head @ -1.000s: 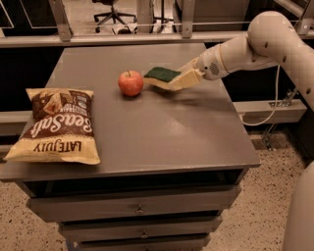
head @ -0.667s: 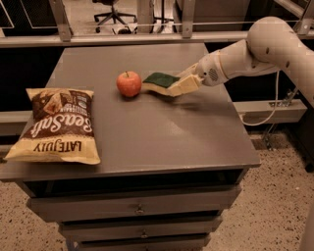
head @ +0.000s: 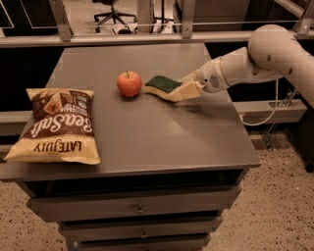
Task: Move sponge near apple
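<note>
The apple [head: 129,84] is small, round and red-orange, and stands on the grey table top [head: 147,132] left of centre at the back. The sponge [head: 161,84], dark green on top over pale yellow foam, lies low at the table just right of the apple, with a small gap between them. My gripper [head: 176,88] reaches in from the right on the white arm [head: 255,61] and is opening at the sponge's right end. Its pale fingers [head: 185,91] lie along the sponge's right side.
A large brown and cream chip bag [head: 56,125] lies at the table's front left. Drawers [head: 140,211] sit under the table top. A railing [head: 147,37] and an office chair [head: 113,10] are behind the table. A cable [head: 267,110] hangs at the right.
My gripper has moved toward the table's front with the sponge. The apple has shifted slightly left; the chip bag has not moved.
</note>
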Controlling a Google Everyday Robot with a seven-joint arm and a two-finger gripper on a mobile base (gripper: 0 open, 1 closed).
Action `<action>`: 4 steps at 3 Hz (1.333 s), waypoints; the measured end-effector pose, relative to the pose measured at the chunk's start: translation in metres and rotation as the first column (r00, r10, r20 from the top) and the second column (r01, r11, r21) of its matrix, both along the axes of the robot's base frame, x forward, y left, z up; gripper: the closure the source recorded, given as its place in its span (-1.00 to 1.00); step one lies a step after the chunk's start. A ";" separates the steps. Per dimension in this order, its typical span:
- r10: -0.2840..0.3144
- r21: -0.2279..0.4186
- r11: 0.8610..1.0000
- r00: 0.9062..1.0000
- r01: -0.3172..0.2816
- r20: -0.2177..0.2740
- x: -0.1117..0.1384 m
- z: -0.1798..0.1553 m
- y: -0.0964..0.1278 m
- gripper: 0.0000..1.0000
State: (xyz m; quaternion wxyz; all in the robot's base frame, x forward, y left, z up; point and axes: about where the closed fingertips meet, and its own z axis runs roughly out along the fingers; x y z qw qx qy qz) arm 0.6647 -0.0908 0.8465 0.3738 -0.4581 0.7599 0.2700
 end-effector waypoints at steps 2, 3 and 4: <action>-0.055 0.028 0.998 0.998 0.055 0.000 -0.005 0.002 -0.016 -1.00; -0.178 0.054 0.983 0.983 0.175 0.049 0.003 0.012 -0.055 -1.00; -0.178 0.054 0.983 0.983 0.175 0.049 0.003 0.012 -0.055 -1.00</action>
